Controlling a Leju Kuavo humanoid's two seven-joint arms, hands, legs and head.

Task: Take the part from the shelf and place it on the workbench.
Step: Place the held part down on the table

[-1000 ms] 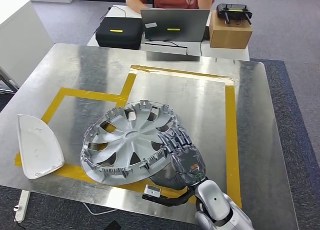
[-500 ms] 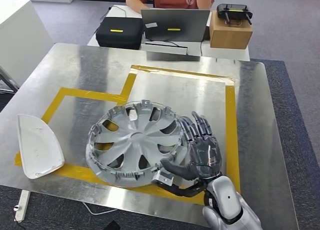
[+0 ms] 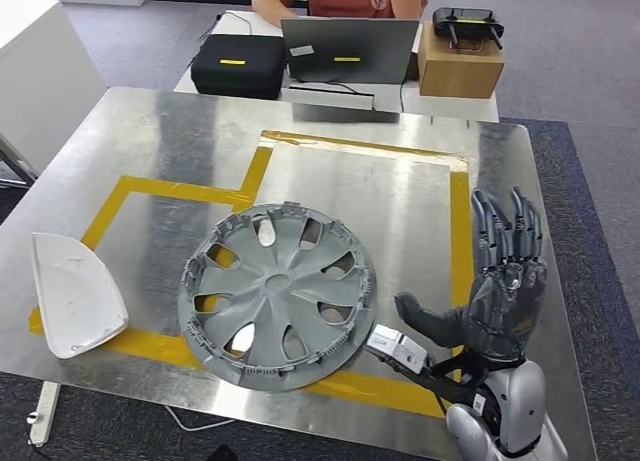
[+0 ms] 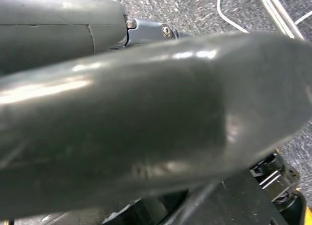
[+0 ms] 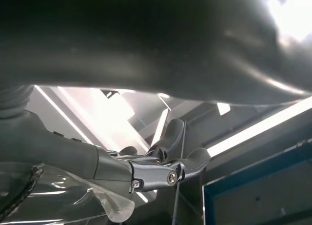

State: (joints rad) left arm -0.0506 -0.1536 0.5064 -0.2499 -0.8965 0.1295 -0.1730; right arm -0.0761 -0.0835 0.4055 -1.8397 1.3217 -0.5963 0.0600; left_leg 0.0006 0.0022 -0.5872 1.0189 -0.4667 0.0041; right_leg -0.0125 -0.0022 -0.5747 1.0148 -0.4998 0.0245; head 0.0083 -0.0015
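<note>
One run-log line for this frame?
part: hubcap flat on workbench | right hand: open, apart from hubcap | white cover: table's left edge

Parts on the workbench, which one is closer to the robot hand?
The hubcap, the round grey one; the white cover lies at the far left edge, away from the right robot hand.
</note>
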